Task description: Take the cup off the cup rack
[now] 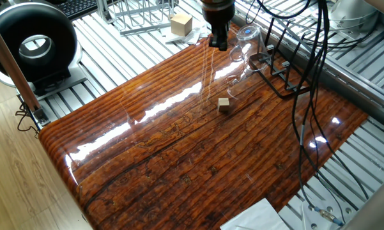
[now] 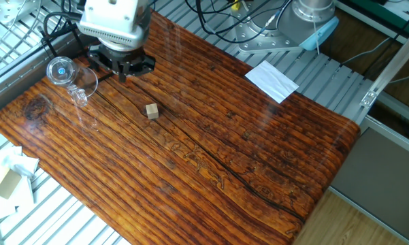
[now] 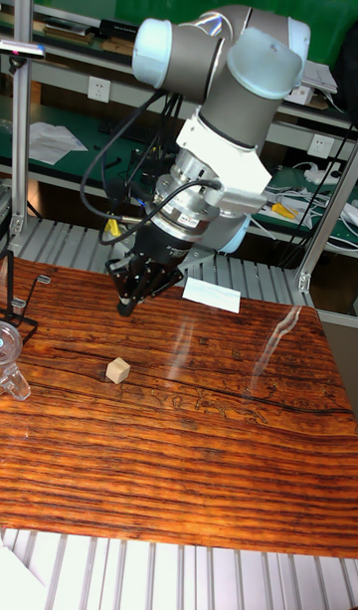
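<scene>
The cup (image 1: 246, 39) is clear glass and stands upside down at the back corner of the wooden table, against the black wire cup rack (image 1: 275, 64). It shows again as a round glass shape (image 2: 62, 71) and at the picture's left edge (image 3: 7, 356), below the rack's upright wire (image 3: 10, 287). My gripper (image 1: 218, 42) hangs just beside the cup, on the side away from the rack, and does not touch it. Its black fingers taper together with nothing between them (image 2: 126, 68) (image 3: 126, 306).
A small wooden cube (image 1: 224, 104) (image 2: 152, 111) (image 3: 118, 370) sits on the table near the gripper. Black cables (image 1: 307, 70) hang over the rack side. Off the table stand a silver wire frame (image 1: 144, 16), a larger wood block (image 1: 181, 24) and a white paper (image 2: 271, 79).
</scene>
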Motion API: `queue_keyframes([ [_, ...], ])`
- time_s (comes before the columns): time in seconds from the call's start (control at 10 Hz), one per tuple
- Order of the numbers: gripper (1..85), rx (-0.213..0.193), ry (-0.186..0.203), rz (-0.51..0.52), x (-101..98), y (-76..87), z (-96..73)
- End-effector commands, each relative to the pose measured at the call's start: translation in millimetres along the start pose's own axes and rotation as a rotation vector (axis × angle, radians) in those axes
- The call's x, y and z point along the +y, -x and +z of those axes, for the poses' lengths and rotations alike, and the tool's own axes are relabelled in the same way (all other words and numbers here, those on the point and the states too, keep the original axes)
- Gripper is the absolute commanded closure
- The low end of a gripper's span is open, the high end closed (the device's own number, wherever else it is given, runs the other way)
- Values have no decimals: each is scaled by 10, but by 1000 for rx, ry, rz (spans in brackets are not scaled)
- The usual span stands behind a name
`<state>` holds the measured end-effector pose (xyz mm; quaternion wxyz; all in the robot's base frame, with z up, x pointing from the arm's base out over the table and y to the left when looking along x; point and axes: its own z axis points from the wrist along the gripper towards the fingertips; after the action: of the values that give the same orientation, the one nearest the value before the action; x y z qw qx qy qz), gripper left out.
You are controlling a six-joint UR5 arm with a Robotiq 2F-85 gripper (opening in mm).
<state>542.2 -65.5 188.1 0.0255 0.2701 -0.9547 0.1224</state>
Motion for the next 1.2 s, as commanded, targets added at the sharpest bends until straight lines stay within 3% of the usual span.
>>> queue_keyframes([
  [0.0, 843, -49, 8, 0, -2, 136, 29],
  [0.3, 843, -90, -74, -26, -240, 338, 258],
  [0.5, 827, -118, -145, -65, -487, 376, 384],
  [0.8, 693, -192, -230, -143, -800, 461, 602],
  [1.1, 593, -189, -275, -228, -943, 411, 612],
])
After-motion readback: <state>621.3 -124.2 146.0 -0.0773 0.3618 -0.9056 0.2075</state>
